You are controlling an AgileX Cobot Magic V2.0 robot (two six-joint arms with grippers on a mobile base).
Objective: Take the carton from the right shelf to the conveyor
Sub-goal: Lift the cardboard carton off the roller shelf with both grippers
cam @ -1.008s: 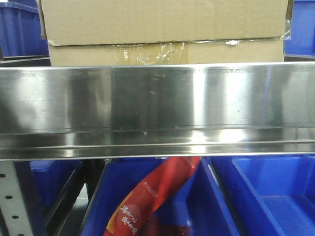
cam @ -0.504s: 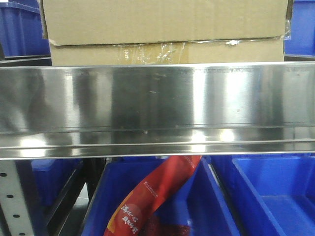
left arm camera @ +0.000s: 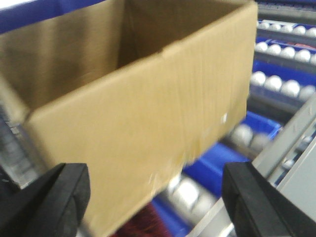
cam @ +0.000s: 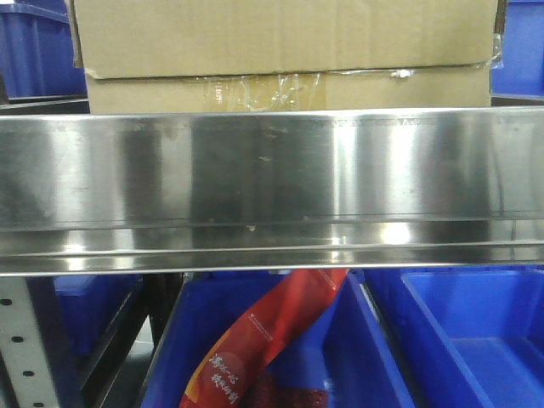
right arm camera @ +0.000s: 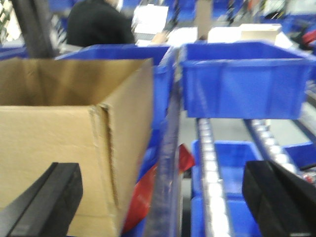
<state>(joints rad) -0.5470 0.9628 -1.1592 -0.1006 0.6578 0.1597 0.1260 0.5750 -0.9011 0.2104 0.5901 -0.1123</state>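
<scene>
Brown corrugated cardboard fills the top of the front view: the large plain carton point(cam: 280, 38) sits on the shiny stainless-steel bench point(cam: 272, 170), a shelf level whose broad reflective front rail hides the carton's base. A wide flap overlaps its facing side, and crinkled clear tape point(cam: 259, 92) runs along the lower seam just above the rail. Blue plastic bins point(cam: 476, 340) stand on the level below, and a long red printed packet point(cam: 263, 340) leans out of the middle one. A grey perforated upright post point(cam: 21, 340) shows at the lower left.

The left wrist view is blurred. There the carton point(left arm camera: 148, 113) is open-topped and takes up most of the picture. The left pincer point(left arm camera: 153, 197) has its two black fingers point(left arm camera: 49, 197) spread wide apart, one at each lower corner, with the carton's near lower edge between them. I cannot tell whether either finger touches the cardboard. Rows of silvery rollers point(left arm camera: 276, 84) run to the right.

In the right wrist view the carton point(right arm camera: 49, 133) stands at the left, just beside a blue bin. The right pincer point(right arm camera: 163, 197) is likewise spread wide and clamped on nothing, its left finger low in front of the carton's face. A person in a dark top point(right arm camera: 98, 24) is beyond the bins
</scene>
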